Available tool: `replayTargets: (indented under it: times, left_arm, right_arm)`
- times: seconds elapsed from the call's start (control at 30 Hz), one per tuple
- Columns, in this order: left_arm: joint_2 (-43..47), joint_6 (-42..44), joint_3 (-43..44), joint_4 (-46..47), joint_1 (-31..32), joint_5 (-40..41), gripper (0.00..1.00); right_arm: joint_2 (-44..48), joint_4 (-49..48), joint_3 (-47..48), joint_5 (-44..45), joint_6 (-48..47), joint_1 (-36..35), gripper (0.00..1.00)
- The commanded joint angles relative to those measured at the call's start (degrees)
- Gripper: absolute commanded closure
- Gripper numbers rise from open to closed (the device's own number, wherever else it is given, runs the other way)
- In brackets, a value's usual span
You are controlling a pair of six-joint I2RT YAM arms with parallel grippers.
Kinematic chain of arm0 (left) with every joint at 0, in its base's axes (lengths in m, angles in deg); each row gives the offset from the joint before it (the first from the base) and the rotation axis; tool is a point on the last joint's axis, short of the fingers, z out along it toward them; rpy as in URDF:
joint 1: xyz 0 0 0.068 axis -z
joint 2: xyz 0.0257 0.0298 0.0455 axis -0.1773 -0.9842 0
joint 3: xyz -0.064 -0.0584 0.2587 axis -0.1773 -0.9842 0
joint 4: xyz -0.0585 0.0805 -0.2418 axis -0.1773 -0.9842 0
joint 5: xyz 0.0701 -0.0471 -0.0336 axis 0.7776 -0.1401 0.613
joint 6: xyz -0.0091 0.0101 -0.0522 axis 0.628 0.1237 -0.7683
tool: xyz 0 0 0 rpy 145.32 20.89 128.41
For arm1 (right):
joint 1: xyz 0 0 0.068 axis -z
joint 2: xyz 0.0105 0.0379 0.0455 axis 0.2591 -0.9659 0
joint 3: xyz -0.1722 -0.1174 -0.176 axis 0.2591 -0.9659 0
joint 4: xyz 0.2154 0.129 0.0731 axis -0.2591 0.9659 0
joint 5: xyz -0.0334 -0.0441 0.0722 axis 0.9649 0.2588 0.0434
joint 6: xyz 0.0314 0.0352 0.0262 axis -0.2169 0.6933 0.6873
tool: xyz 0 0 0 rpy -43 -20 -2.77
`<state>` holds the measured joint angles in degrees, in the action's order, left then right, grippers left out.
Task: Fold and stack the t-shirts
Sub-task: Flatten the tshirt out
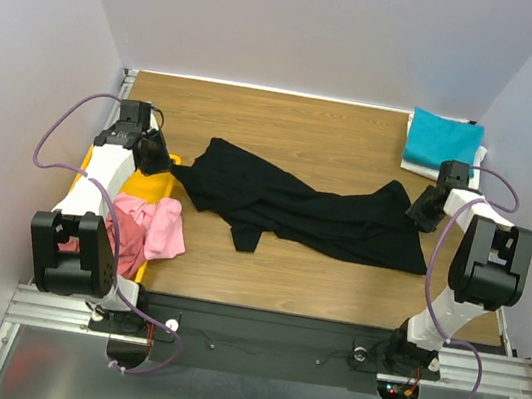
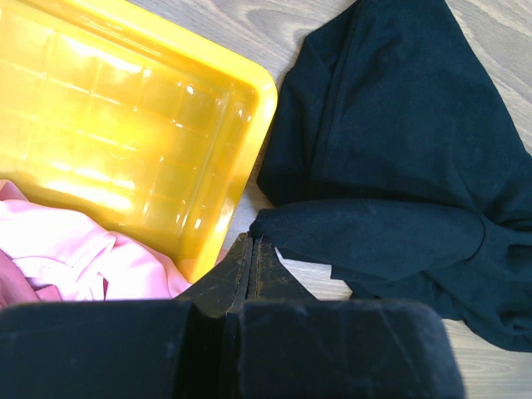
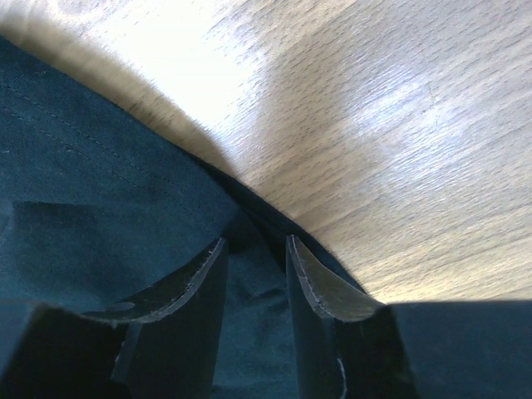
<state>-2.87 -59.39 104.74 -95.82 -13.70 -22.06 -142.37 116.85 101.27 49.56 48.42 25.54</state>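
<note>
Progress: teal shirt folded, black shirt sprawled unfolded, pink shirt waiting; left fingers pressed together, right fingers spread astride black hem.

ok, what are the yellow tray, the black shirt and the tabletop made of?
yellow tray: looks like moulded plastic, glossy and slightly translucent; bright glare, ribbed grid floor.
black t-shirt: soft matte knit fabric, probably cotton; limp folds, visible seams.
tabletop: wood grain with a satin sheen; solid wood or laminate, can't tell.
</note>
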Motion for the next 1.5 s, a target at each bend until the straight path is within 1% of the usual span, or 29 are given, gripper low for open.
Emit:
replayTargets:
  times: [0.0,0.1,0.2,0.23,0.3,0.53,0.7,0.8,0.93,1.1,1.33,1.43,1.47]
  left_arm:
    - [0.59,0.89,1.51,-0.25,-0.29,-0.47,1.00]
    - [0.59,0.89,1.42,-0.16,-0.21,-0.47,1.00]
    - [0.59,0.89,1.33,-0.07,-0.29,-0.47,1.00]
    - [0.59,0.89,1.25,-0.07,-0.29,-0.47,1.00]
    - [0.59,0.98,1.16,0.11,-0.38,-0.56,1.00]
    - [0.68,0.89,1.24,0.02,-0.29,-0.65,1.00]
    - [0.50,0.98,1.68,-0.07,-0.29,-0.91,1.00]
    - [0.59,0.89,1.77,0.02,-0.29,-1.00,1.00]
    - [0.77,0.63,1.42,0.28,-0.29,-1.26,1.00]
    - [1.21,0.54,0.72,0.46,-0.29,-1.53,1.00]
    - [1.73,0.54,0.28,0.37,-0.21,-1.35,1.00]
    - [2.00,0.45,0.19,0.37,-0.38,-1.35,1.00]
    - [1.91,0.45,0.28,0.37,-0.29,-1.35,1.00]
  right_arm:
    - [0.62,-0.63,-1.35,0.05,-0.63,0.37,0.62]
    - [0.71,-0.63,-1.35,-1.09,-0.72,0.37,0.69]
    - [1.15,-0.55,-1.17,-1.97,-0.81,0.37,0.82]
    - [1.58,-0.55,-1.17,-1.97,-0.63,0.37,0.92]
    - [2.20,-0.46,-1.17,-1.71,-0.55,0.37,0.99]
    - [5.98,0.51,-0.74,-1.62,-0.02,0.37,0.99]
    - [6.95,1.83,-0.03,-2.14,-0.11,0.37,0.88]
    - [7.21,2.09,-0.47,-2.68,-0.10,0.37,0.86]
    - [7.48,2.27,-1.79,-2.76,-0.46,0.37,0.80]
    - [6.95,2.35,-3.55,-2.76,-0.90,0.37,0.79]
    - [6.60,2.44,-3.55,-2.68,-1.07,0.37,0.76]
    - [6.95,2.44,-3.46,-2.76,-1.07,0.37,0.76]
    - [7.38,2.44,-3.46,-2.68,-1.07,0.37,0.79]
